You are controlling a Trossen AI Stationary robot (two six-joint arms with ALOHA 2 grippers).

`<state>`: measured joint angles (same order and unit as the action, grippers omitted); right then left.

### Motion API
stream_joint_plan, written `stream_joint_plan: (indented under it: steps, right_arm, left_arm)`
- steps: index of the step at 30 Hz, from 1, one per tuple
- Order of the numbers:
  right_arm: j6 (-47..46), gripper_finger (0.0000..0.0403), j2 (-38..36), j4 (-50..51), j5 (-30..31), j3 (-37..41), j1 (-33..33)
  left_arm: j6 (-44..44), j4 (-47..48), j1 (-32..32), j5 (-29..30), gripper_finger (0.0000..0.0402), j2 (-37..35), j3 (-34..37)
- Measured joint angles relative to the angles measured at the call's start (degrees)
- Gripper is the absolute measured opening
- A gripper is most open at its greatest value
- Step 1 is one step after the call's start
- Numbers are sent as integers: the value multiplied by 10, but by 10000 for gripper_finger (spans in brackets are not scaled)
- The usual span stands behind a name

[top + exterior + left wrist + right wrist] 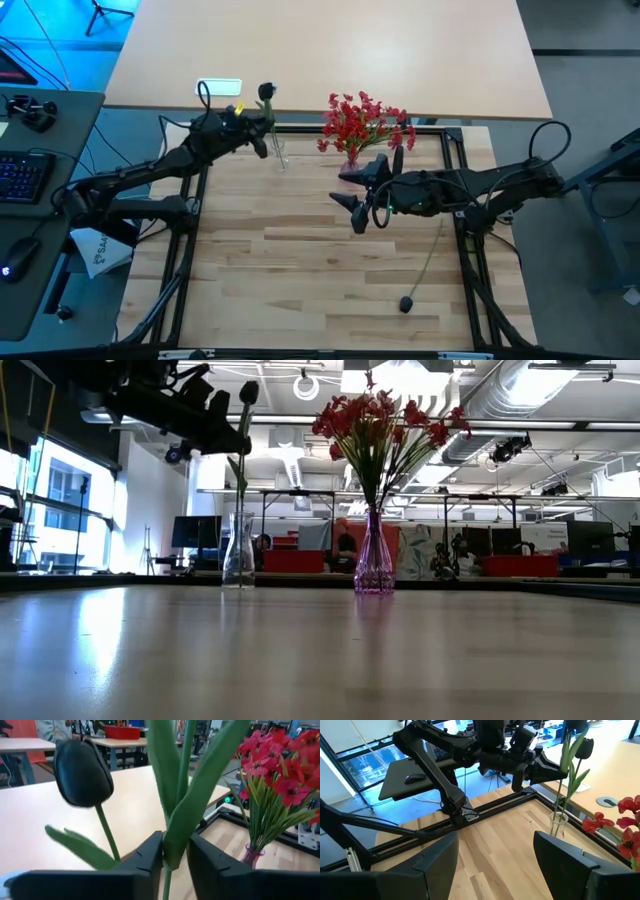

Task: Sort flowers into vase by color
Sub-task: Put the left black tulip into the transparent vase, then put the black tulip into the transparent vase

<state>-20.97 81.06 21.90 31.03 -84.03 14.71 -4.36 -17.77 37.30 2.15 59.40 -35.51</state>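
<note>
The left gripper (262, 132) hangs over the clear vase (279, 155) at about 11 o'clock on the table (300, 260). Its fingers (145, 857) stand on either side of a green stem and leaf (186, 815), but whether they grip it or have let go I cannot tell. That stem rises from the clear vase, and a dark bud (82, 772) on its own thin stem stands just beside it; the high view shows a dark bud (266, 92) above the vase.

The red flowers (362, 122) stand upright in the purple vase (374, 565) at about 12 o'clock, near the clear vase and to its right.

The right gripper (350, 186) hovers near the table's middle, just below the red flowers, its fingers (437, 857) spread wide with nothing between them.

One more dark bud (407, 304) lies flat at about 4 o'clock, its stem (430, 255) running up toward the right arm.
</note>
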Motion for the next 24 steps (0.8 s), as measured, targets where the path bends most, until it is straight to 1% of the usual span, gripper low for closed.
stream_joint_plan:
  steps: [7, 12, 16, 19, 24]
  right_arm:
    - [5, 255, 0, -4, -4, 0, 4]
    - [6, 255, 0, -4, -4, 0, 4]
    - [12, 255, 0, -3, -13, 0, 4]
    - [13, 255, -5, 7, -53, 0, 5]
    - [-43, 255, -17, 51, -106, 0, 10]
  left_arm:
    - [0, 58, 0, 0, 162, -27, 0]
    - [0, 120, 0, 0, 210, -72, 0]
    - [-2, 169, 0, -1, 229, -127, 0]
    - [-22, 187, 0, -18, 232, -177, 0]
    - [-67, 191, -11, -60, 232, -248, -1]
